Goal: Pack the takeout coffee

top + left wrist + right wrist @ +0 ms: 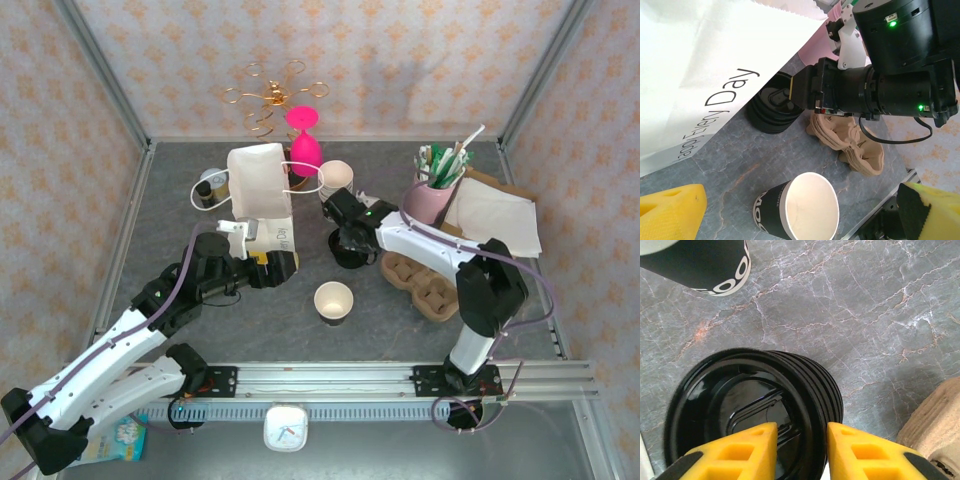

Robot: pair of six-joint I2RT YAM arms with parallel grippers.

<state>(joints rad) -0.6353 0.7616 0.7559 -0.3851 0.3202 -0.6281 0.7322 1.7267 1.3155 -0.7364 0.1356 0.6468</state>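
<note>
The takeout coffee cup [333, 302], black with white lettering and cream inside, stands unlidded on the grey table. My left gripper [802, 215] hangs wide open high above the table, touching nothing; from above that gripper [280, 265] sits left of the cup. A stack of black plastic lids [348, 250] lies in the middle of the table. My right gripper [801, 450] is down on the stack [740, 410], one yellow finger inside the top lid and one outside its rim, with a little gap still showing. The brown pulp carrier [425, 285] lies right of the lids.
A white paper bag [262, 190] stands behind my left gripper, close to the lids. At the back are stacked cream cups [335, 177], a pink cup of straws [432, 195] and flat paper bags [495, 215]. A metal rail [400, 375] runs along the near edge.
</note>
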